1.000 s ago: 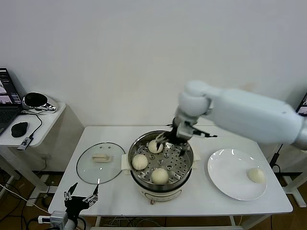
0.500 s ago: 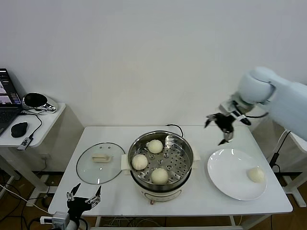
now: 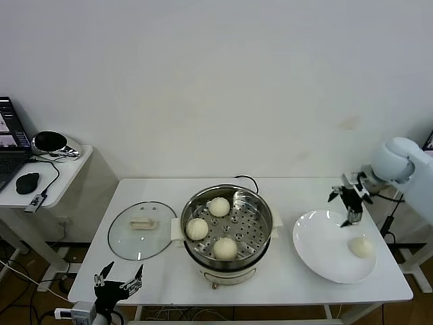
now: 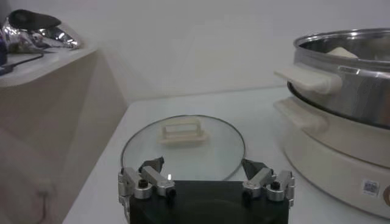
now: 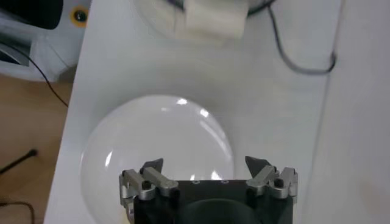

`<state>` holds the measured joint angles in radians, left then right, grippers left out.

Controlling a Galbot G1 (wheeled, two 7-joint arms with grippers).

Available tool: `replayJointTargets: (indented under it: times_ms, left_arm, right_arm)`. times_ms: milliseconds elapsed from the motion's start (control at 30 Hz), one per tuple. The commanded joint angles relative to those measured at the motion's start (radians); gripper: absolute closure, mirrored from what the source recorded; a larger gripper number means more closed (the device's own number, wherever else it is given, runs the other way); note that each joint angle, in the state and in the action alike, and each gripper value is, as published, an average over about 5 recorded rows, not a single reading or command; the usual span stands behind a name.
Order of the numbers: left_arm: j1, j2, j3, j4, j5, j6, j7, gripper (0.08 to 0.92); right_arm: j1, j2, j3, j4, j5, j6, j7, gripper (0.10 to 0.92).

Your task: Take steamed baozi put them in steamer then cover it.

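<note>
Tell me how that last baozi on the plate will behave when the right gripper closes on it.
The baozi looks round and smooth, so it may roll across the glossy plate if nudged off-centre. It probably is soft and light, so it could dent under a hard squeeze. The open right gripper looks wide enough.

A lab-like test room is showing: a bare white wall (image 3: 216, 81), a white table (image 3: 155, 271), and a side desk (image 3: 40, 189) carrying a laptop (image 3: 10, 139) and mouse (image 3: 27, 182).

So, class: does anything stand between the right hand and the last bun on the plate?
Nothing visible does. The right hand hangs open over the far edge of the plate, and only bare plate lies between it and the last bun.
</note>
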<state>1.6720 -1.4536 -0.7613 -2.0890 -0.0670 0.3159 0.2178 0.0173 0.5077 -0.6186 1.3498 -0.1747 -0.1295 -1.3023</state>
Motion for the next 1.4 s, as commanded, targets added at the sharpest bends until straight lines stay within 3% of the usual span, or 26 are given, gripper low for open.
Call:
replayJointTargets:
  times_ms: [33,600,1400]
  left_arm:
    - [0.002,-0.005,0.004,0.003,-0.002,0.002,0.002,0.177]
    - [-0.002,0.000,0.001,0.037,0.000,0.001,0.003,0.177]
    - [-0.012,0.005,0.011,0.058,0.009,-0.001,0.004,0.177]
  right_arm:
    - [-0.257,0.006,0.203,-0.115,-0.115,0.023,0.038,0.203]
    - [-0.294,0.123,0.246,-0.315,-0.191,0.083,0.097,0.203]
    - [-0.311,0.142,0.282,-0.380,-0.282,0.120,0.099,0.203]
